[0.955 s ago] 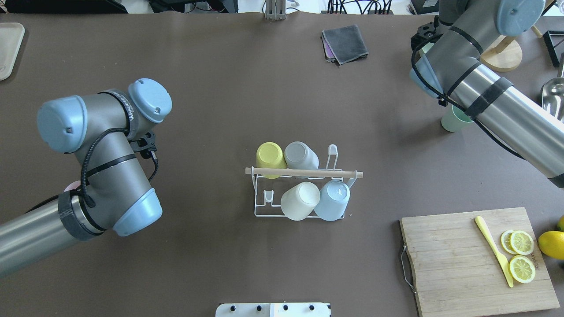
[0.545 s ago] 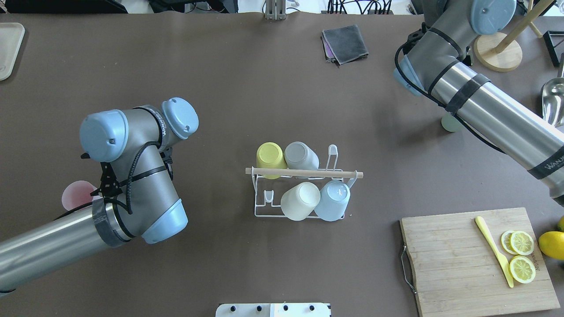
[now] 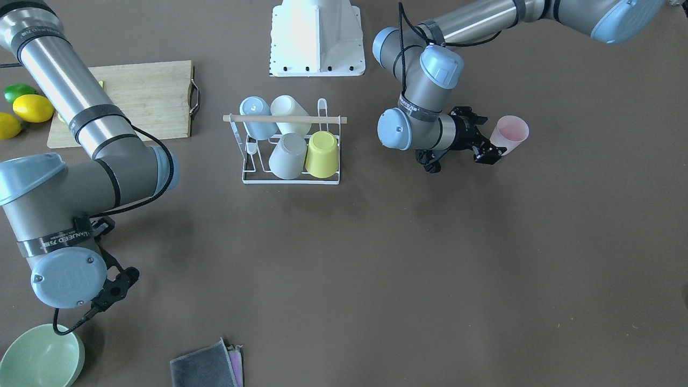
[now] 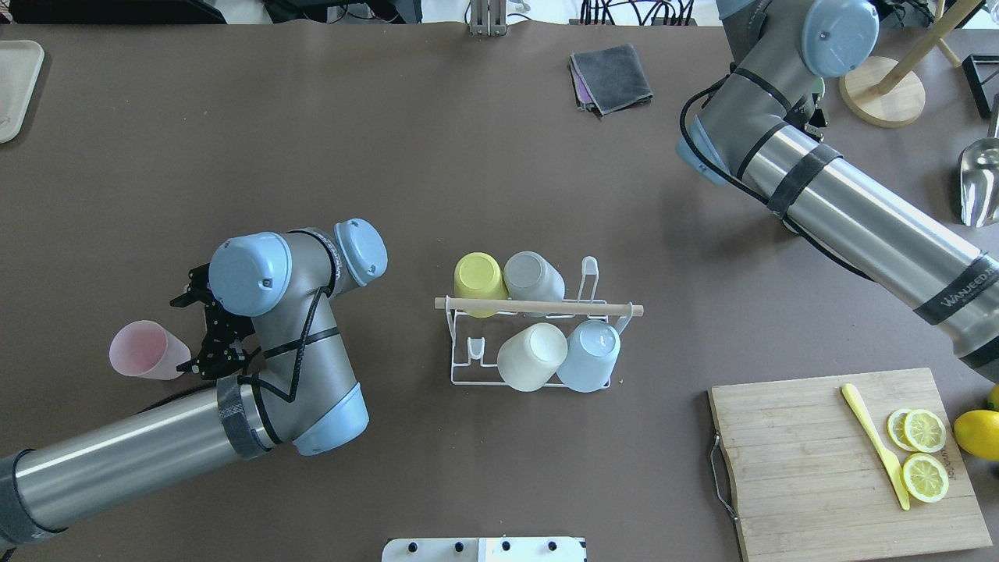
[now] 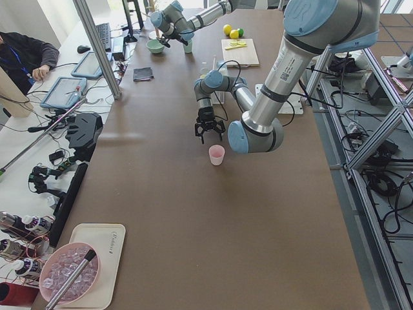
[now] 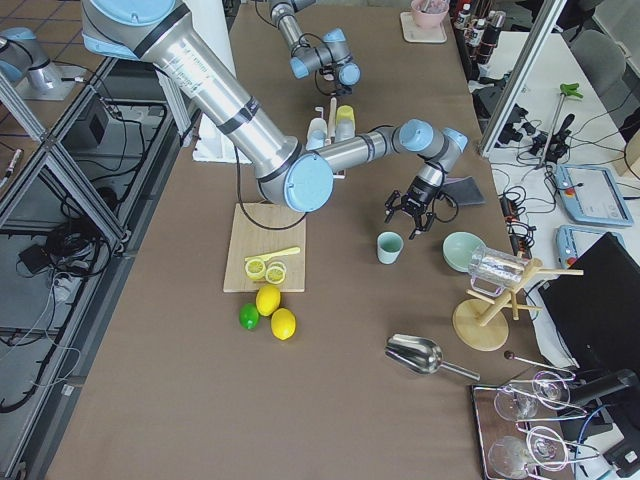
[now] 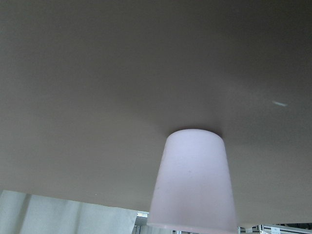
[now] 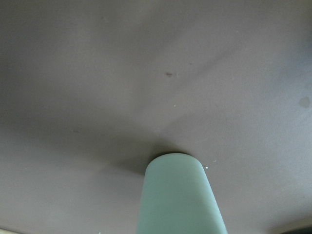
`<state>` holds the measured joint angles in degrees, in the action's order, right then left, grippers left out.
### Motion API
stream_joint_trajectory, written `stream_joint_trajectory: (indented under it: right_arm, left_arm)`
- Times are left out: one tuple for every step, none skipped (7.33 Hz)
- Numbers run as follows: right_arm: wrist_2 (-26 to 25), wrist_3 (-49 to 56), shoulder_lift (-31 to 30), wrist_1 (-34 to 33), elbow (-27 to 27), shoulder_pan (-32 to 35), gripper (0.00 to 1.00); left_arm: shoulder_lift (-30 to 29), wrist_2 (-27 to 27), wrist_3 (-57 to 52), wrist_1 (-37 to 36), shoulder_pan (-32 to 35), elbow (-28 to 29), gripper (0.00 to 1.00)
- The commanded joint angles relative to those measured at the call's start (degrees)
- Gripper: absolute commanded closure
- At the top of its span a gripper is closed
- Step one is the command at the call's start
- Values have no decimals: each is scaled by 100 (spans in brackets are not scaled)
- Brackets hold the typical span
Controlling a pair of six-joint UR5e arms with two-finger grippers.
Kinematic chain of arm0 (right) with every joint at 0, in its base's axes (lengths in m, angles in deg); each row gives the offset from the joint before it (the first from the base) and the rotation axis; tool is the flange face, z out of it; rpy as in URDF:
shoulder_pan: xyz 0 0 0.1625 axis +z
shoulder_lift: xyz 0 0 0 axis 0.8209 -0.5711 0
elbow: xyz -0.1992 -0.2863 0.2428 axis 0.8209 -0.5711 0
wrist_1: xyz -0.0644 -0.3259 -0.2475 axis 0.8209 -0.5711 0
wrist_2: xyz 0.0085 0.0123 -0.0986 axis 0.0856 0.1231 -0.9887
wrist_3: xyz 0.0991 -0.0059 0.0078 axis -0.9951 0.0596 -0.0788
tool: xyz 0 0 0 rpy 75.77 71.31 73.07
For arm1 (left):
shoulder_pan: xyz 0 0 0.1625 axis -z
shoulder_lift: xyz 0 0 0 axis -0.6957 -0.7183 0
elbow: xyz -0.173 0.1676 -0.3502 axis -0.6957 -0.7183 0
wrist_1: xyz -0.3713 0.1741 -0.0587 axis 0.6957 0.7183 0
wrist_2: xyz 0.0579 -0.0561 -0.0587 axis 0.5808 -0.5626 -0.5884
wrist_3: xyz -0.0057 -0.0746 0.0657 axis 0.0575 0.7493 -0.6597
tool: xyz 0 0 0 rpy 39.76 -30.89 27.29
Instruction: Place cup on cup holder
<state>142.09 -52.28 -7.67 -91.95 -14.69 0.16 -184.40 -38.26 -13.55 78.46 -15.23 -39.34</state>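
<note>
Near pink cup, left tool; strap: "WANUEED".

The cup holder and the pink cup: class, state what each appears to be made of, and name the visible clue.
The cup holder: probably white-coated metal wire, judging by thin bent rods; its handle looks like pale bare wood. The pink cup: likely matte plastic, given soft even colour and no glare.

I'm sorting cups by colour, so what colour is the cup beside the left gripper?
The cup is pale translucent pink, clearest in the overhead exterior view.
</note>
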Motion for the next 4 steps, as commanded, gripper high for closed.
stream_joint_trajectory:
  right_arm:
    - [-367,190,24,-34,-170,-58,0]
    - [-448,200,137,1,-406,-136,0]
    - [-501,209,251,19,-626,-181,0]
    - [-519,305,253,19,-646,-207,0]
  left_arm:
    - [95,-5,-12,29,-100,17,2]
    - [165,-5,-12,38,-100,-18,2]
    - [261,-5,-12,133,-100,-36,2]
    - [323,-5,-3,239,-100,-36,2]
